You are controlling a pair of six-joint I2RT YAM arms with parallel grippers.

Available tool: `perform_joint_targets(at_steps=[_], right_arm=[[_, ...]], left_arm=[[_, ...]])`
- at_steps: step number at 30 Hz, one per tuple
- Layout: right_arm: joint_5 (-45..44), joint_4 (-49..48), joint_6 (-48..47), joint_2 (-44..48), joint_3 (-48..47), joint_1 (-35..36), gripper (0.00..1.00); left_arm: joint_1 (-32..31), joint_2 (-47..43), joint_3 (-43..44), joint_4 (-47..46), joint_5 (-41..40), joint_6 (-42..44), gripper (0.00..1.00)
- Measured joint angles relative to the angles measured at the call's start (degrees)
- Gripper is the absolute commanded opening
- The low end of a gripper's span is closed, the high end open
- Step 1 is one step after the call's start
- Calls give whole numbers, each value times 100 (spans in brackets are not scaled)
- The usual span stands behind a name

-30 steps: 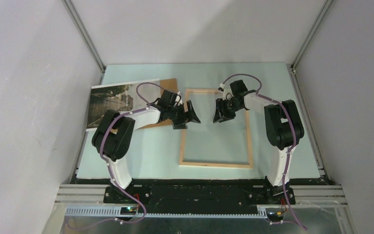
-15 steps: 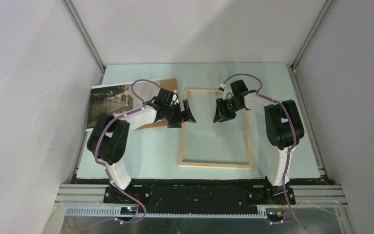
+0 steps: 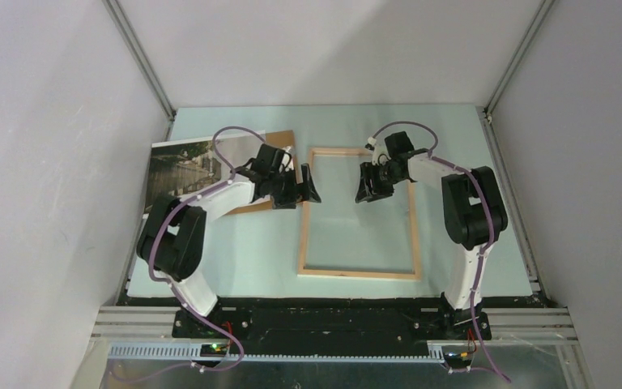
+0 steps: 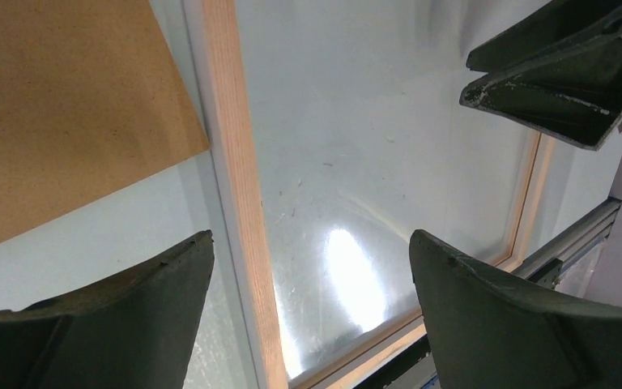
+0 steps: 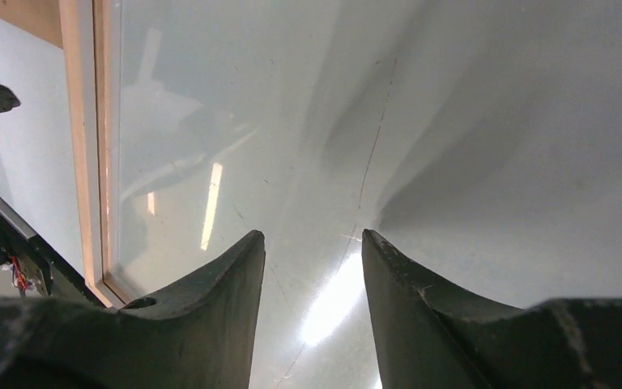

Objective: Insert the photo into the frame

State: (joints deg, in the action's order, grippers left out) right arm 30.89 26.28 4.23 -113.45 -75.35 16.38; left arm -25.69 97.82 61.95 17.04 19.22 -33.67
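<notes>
Top external is showing my left fingers point(image 3: 306, 185) wide, right fingers point(image 3: 366, 185) half-open, both empty; reaching left for the photo point(image 3: 180, 166), I'm risking dragging the board point(image 3: 282, 139) along.

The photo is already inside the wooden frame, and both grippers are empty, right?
No. The photo is not inside the frame; it lies left of it, as the top view shows. The left gripper and right gripper are indeed empty.
</notes>
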Motion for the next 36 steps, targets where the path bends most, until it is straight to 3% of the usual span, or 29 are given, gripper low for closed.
perform_joint_targets(at_steps=[7,12,24,36], right_arm=[[-210,68,-42,420,0,-144,67],[-402,227,-136,927,0,-328,69],[-1344,306,-39,1333,164,-1530,57],[-1908,101,-50,723,238,-1602,46]], left_arm=[[0,-586,0,76,-111,623,95],[24,-1154,15,168,-293,1176,95],[61,-2761,31,481,-1255,2481,95],[238,-3324,-258,846,-1611,3005,95]])
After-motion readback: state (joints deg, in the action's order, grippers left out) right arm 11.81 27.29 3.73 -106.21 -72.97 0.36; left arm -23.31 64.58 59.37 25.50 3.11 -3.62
